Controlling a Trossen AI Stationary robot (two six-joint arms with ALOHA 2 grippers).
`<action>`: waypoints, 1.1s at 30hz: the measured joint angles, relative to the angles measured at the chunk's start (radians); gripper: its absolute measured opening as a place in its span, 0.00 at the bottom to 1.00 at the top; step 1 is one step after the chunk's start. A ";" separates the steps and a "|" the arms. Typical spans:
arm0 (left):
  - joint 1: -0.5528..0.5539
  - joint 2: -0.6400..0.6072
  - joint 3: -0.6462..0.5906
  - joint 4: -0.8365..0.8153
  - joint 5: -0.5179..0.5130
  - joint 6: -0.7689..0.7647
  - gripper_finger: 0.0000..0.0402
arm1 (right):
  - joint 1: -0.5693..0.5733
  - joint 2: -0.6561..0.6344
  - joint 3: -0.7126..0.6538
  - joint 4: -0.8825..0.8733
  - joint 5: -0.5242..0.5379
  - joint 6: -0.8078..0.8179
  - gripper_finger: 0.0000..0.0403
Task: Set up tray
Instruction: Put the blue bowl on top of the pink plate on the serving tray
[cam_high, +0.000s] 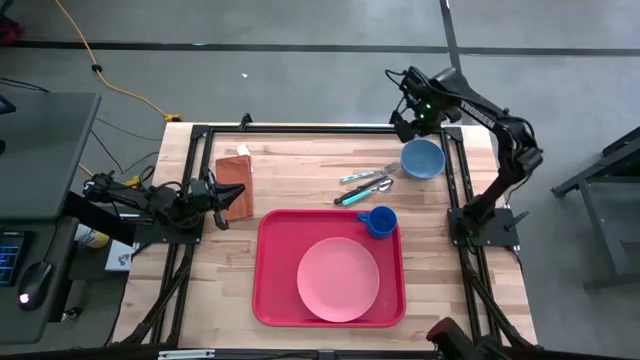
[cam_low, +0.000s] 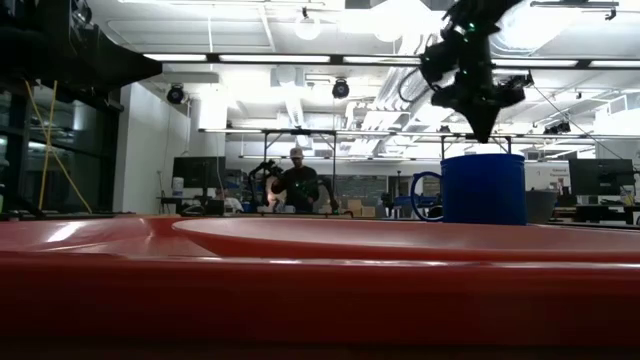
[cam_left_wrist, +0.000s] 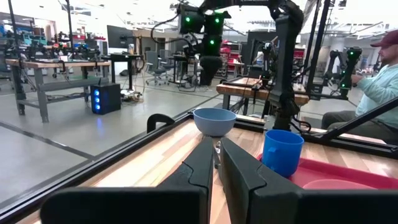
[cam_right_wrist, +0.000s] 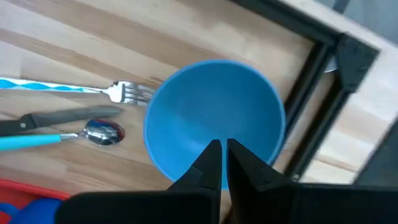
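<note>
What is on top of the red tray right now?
On the tray lie a round pink plate in the middle and a blue cup at one far corner. The tray surface under the plate is covered, so anything beneath it cannot be seen.

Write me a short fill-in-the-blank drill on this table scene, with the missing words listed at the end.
1. The pink plate lies on the red ____.
2. The blue cup stands at the tray's corner nearest the ____.
3. The right pincer hangs over the blue ____.
4. The brown napkin lies by the ____ pincer.

Missing words: tray; cutlery; bowl; left
</note>
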 joint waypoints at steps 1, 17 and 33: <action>0.000 0.000 0.000 -0.001 0.000 0.000 0.15 | -0.004 -0.021 -0.046 0.037 -0.008 0.005 0.02; 0.000 0.000 0.000 -0.007 0.000 0.000 0.15 | -0.017 -0.239 -0.497 0.438 -0.265 0.161 0.49; 0.000 0.000 0.000 -0.007 0.000 0.000 0.15 | 0.043 -0.092 -0.489 0.543 -0.244 0.176 0.51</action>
